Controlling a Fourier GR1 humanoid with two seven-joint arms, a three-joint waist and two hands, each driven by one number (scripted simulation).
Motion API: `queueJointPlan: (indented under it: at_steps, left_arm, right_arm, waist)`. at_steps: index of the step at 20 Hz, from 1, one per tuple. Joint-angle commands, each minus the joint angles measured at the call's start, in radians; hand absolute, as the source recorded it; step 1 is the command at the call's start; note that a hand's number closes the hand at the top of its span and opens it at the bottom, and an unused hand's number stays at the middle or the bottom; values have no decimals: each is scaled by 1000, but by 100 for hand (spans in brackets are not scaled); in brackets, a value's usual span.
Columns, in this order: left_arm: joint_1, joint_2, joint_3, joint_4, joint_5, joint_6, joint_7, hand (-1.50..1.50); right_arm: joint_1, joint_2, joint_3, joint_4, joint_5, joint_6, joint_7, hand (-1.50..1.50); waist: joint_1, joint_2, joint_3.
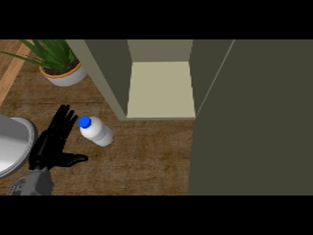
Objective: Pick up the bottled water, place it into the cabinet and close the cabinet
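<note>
bottled water (96, 131) just right of the open left robot hand (52, 141)

Left hand open at the lower left

The left hand (50, 142) rises from its grey forearm (33, 182), fingers straight and pointing up the view, thumb spread out to the right.

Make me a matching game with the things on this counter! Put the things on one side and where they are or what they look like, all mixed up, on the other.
Things:
1. bottled water
2. potted plant
3. cabinet
4. left hand

Descriptions:
A. open, with a pale shelf inside
B. black, fingers straight, beside the bottle
C. white with a blue cap
D. green leaves in a white pot, top left

Pairs: 1-C, 2-D, 3-A, 4-B
</note>
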Motion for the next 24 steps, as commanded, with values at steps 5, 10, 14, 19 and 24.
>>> queueJointPlan:
  at_steps: [5, 10, 14, 19, 24]
  left_arm:
    - [-117, 7, 22, 305, -15, -65, -132, -150]
    - [-211, 45, 29, 499, -61, -105, -266, -150]
    - [-272, 57, 46, 585, -57, -108, -271, -150]
    - [-330, 2, 46, 677, -79, -69, -344, -150]
    - [-292, 32, 56, 714, -65, -212, -369, -150]
  right_arm:
    - [-15, -6, -22, 58, 1, 0, -30, -150]
    - [26, -4, 35, 8, 42, 6, -40, -150]
    - [-32, 13, 30, 29, 33, -28, -9, -150]
    - [-104, -20, -63, 75, -60, 4, 1, -150]
    - [-32, 3, 27, 84, 28, -1, -57, -150]
  waist:
    - [2, 1, 0]
    - [-7, 2, -1]
    - [-3, 2, -1]
    - [-10, 6, -1]
    - [-13, 6, -2]
